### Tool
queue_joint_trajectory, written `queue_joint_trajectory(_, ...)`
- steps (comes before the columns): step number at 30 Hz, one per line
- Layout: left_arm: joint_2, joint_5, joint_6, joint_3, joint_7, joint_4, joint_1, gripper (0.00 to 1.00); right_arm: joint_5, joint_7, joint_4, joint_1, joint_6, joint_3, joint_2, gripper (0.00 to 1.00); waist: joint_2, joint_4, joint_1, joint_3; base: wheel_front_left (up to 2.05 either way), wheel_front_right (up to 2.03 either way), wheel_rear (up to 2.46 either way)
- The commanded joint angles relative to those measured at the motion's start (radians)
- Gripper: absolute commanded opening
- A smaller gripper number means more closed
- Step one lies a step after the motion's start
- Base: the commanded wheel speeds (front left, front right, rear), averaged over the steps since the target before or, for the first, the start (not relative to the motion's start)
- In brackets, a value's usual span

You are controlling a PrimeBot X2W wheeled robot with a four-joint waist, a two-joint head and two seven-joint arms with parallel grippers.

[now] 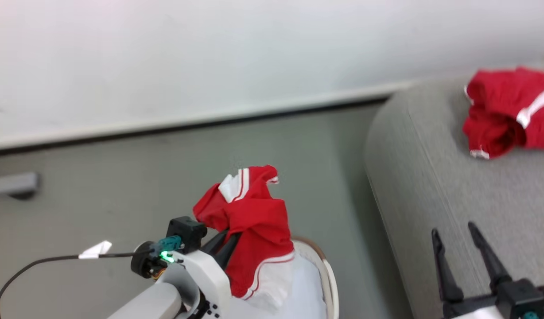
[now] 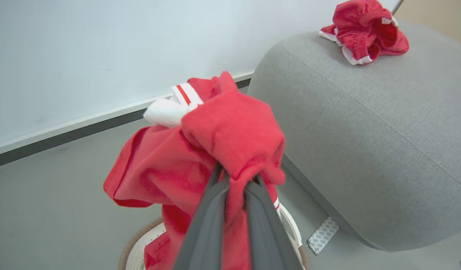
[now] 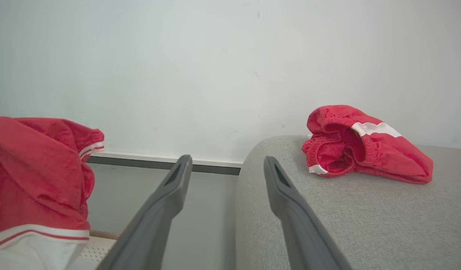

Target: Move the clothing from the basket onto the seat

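My left gripper [image 1: 230, 237] is shut on a red garment with white stripes [image 1: 254, 217], holding it up above the white basket [image 1: 327, 274]. In the left wrist view the fabric [image 2: 215, 150] bunches over the closed fingers [image 2: 204, 232], and the basket's brown rim [image 2: 134, 240] shows below. A second red garment [image 1: 511, 110] lies crumpled on the grey seat [image 1: 453, 190] at the far right. My right gripper [image 1: 456, 235] is open above the seat's near edge, holding nothing; its wrist view shows the lying garment [image 3: 362, 144] ahead to the right and the lifted one [image 3: 35, 176] at left.
A pale wall with a white-and-dark skirting [image 1: 188, 122] runs behind the grey floor [image 1: 121, 190]. A grey bar-shaped object [image 1: 13, 184] sits on the floor at far left. A black cable with a white tag [image 1: 95, 250] trails from my left wrist.
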Motion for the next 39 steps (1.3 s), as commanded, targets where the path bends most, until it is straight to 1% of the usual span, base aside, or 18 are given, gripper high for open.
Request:
queue_joint_trajectory(1,0.016,-0.008,0.018,0.005,0.009,-0.048,0.028,0.00,-0.005,0.001,0.011,0.032,-0.003,0.004,-0.001,1.00,0.0000,0.064,0.0004,-0.111,0.00,0.00,0.00)
queue_joint_trajectory(5,0.050,-0.019,0.073,0.018,0.037,-0.180,0.061,0.00,-0.007,0.001,0.031,0.074,-0.003,0.029,-0.003,1.00,0.0000,0.074,0.0004,-0.174,0.00,0.00,0.00)
queue_joint_trajectory(7,0.070,-0.023,0.101,0.022,0.057,-0.248,0.075,0.00,0.001,0.001,0.033,0.087,-0.003,0.038,-0.007,1.00,0.0000,0.074,0.0004,-0.187,0.00,0.00,0.00)
queue_joint_trajectory(12,0.125,-0.028,0.154,0.034,0.098,-0.381,0.104,0.00,0.023,0.001,0.034,0.112,-0.003,0.056,-0.019,1.00,0.0000,0.070,0.0004,-0.215,0.00,0.00,0.00)
queue_joint_trajectory(18,0.184,-0.037,0.206,0.054,0.124,-0.488,0.137,0.00,0.039,0.001,0.018,0.132,-0.003,0.076,-0.027,1.00,0.0000,0.047,0.0004,-0.233,0.00,0.00,0.00)
queue_joint_trajectory(21,0.208,-0.039,0.225,0.066,0.129,-0.525,0.147,0.00,0.046,0.001,0.000,0.133,-0.003,0.094,-0.035,1.00,0.0000,0.033,0.0004,-0.233,0.00,0.00,0.00)
queue_joint_trajectory(24,0.219,-0.042,0.234,0.073,0.132,-0.546,0.150,0.00,0.057,0.001,-0.014,0.133,-0.003,0.110,-0.045,1.00,0.0000,0.024,0.0004,-0.232,0.00,0.00,0.00)
queue_joint_trajectory(25,0.224,-0.042,0.239,0.077,0.133,-0.559,0.152,0.00,0.066,0.001,-0.019,0.133,-0.003,0.128,-0.054,1.00,0.0000,0.019,0.0004,-0.232,0.00,0.00,0.00)
queue_joint_trajectory(27,0.235,-0.043,0.244,0.080,0.135,-0.579,0.153,0.00,0.085,0.001,-0.032,0.129,-0.003,0.174,-0.093,1.00,0.0000,0.011,0.0004,-0.229,0.00,0.00,0.00)
queue_joint_trajectory(32,0.250,-0.035,0.253,0.081,0.146,-0.627,0.144,0.00,0.161,0.001,-0.074,0.090,-0.003,0.305,-0.218,1.00,0.0000,-0.005,0.0004,-0.222,0.00,0.00,0.00)
queue_joint_trajectory(35,0.249,-0.030,0.253,0.077,0.152,-0.648,0.137,0.00,0.208,0.023,-0.099,0.053,-0.003,0.389,-0.290,1.00,0.0000,-0.010,0.0004,-0.219,0.00,0.00,0.00)
queue_joint_trajectory(39,0.235,-0.021,0.249,0.068,0.160,-0.673,0.122,0.00,0.273,0.065,-0.113,-0.022,-0.003,0.506,-0.345,1.00,0.0000,-0.012,0.0004,-0.214,0.00,0.00,0.00)
